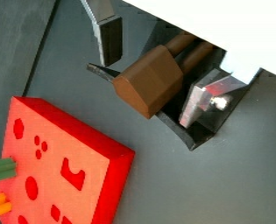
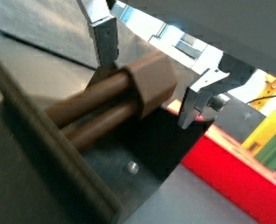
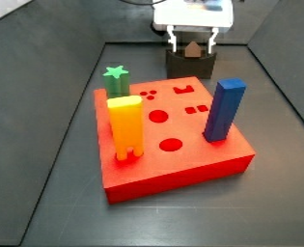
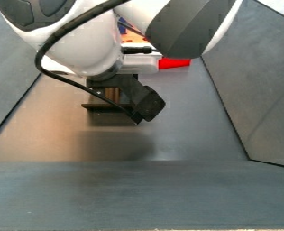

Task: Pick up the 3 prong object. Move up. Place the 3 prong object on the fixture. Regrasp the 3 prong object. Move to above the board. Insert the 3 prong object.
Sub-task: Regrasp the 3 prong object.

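The 3 prong object (image 1: 144,83) is a brown piece with a blocky head and round prongs (image 2: 75,109). It lies on its side in the dip of the dark fixture (image 1: 185,133), and both wrist views show it. My gripper (image 1: 159,79) straddles its head, open. One silver finger (image 1: 109,39) stands on one side and the other finger (image 1: 215,96) opposite, each with a small gap to the head. In a side view the gripper (image 3: 193,44) hangs over the fixture (image 3: 190,66), behind the red board (image 3: 180,145).
On the board stand a green star (image 3: 116,73), a tall orange-yellow legged block (image 3: 124,125) and a blue block (image 3: 225,109). The board's corner (image 1: 70,153) lies close to the fixture. Dark walls edge the floor (image 4: 132,189), and the arm (image 4: 120,36) hides much of the other side view.
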You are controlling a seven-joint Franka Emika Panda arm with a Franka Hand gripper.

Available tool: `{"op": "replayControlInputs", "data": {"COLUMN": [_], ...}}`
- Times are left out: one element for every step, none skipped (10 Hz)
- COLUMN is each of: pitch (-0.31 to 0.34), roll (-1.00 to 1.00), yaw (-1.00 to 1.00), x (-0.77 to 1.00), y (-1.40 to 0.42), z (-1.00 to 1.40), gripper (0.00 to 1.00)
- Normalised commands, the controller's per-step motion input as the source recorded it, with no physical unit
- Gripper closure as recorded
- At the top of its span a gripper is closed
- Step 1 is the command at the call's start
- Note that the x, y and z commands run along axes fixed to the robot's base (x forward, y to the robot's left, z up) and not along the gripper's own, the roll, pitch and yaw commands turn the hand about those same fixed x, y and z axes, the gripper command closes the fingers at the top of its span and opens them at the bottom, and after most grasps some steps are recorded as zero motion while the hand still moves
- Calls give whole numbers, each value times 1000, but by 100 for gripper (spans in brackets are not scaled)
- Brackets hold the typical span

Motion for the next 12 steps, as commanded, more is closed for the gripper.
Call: {"op": "replayControlInputs", "data": {"pitch": [91,98,96,90,68,61,52,39,49,45,35,27], "roll": [42,56,66,64,55,52,52,45,1000,1000,1000,1000], "yaw": [-6,-15,-32,-39,-51,-55,-56,-51,6,8,7,6], "x": [-3,-24,-29,-34,-38,-39,-34,-24,-97,-86,-104,-109], "y": [3,6,3,2,5,5,5,6,-795,-745,-611,-454], "z": [1000,1000,1000,1000,858,734,488,240,727,603,463,266], "gripper": [0,0,0,0,0,0,0,0,0,0,0,0]}}
